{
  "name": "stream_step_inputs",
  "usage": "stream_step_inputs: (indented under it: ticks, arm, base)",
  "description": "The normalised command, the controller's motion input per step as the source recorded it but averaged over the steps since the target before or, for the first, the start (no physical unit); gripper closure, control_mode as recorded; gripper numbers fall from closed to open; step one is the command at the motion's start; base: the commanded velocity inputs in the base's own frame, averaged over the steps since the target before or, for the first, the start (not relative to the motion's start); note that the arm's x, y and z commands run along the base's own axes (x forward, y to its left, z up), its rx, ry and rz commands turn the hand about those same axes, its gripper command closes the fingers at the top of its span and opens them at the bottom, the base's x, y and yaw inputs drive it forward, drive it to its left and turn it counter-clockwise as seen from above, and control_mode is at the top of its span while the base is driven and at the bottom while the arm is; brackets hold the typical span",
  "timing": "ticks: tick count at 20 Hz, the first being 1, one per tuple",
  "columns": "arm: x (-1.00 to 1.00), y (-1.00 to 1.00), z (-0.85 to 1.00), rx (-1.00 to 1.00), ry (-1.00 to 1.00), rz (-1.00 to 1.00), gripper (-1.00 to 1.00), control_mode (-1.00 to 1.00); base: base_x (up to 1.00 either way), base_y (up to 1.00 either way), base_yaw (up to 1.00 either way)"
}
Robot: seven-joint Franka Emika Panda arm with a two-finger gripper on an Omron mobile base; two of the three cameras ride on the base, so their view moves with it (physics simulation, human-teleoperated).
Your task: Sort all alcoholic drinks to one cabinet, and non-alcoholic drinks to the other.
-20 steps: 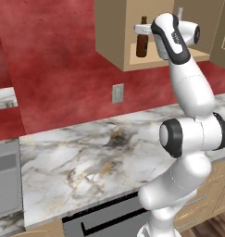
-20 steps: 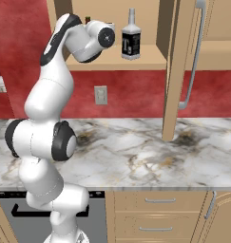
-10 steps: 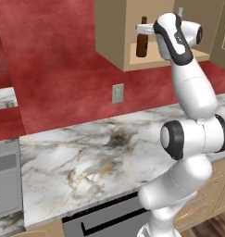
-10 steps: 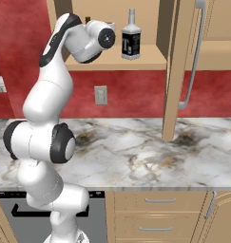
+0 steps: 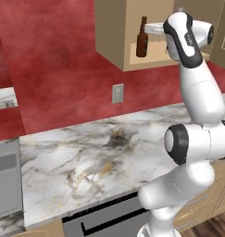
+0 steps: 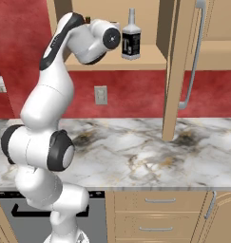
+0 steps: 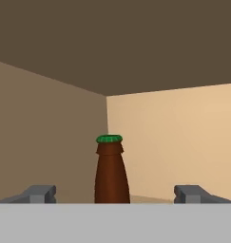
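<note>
the arm reaches up into the narrow cabinet (image 5: 132, 41), whose tan shelf sits above the red wall. in the hand view the gripper (image 7: 115, 193) has its two dark fingertips spread wide, one at each side of the beer bottle (image 7: 111, 172) and clear of it, so nothing is pinched. the brown bottle with its green cap stands upright on the shelf, well in front of the back corner where the shaded side wall meets the lighter back wall. in the left base view the same beer bottle (image 5: 142, 38) stands upright toward the left end of the shelf, close to the front edge, with the white hand just beside it on the right.

in the right base view the squarish clear bottle (image 6: 131, 42) with the black label stands upright on the same cabinet (image 6: 150, 59) shelf, near its front edge and toward the right end, just beside the arm's round wrist joint. a brown door (image 6: 176, 66) with a long grey handle (image 6: 193, 57) hangs open to the right of that shelf.

below, the marble counter (image 5: 100, 152) runs under the cabinet, with a wall outlet (image 5: 117, 93) on the red wall above its back edge. drawers (image 6: 155, 216) sit under the counter's front edge.
</note>
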Motion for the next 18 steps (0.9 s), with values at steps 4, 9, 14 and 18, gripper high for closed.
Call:
stream_step_inputs:
  ticks: [4,9,14,18]
  arm:
    - [-0.74,-0.31,0.00,0.00,0.00,0.00,-1.00,-1.00]
    - [-0.98,-0.24,0.00,-0.01,0.00,0.00,-1.00,-1.00]
    - [-1.00,-0.11,-0.06,-0.05,0.00,0.00,-1.00,-1.00]
    - [-1.00,-0.07,-0.29,-0.07,0.03,0.00,-1.00,-1.00]
  base:
    - [0.00,0.00,0.00]
    - [0.00,0.00,0.00]
    - [0.00,0.00,0.00]
    - [0.00,0.00,0.00]
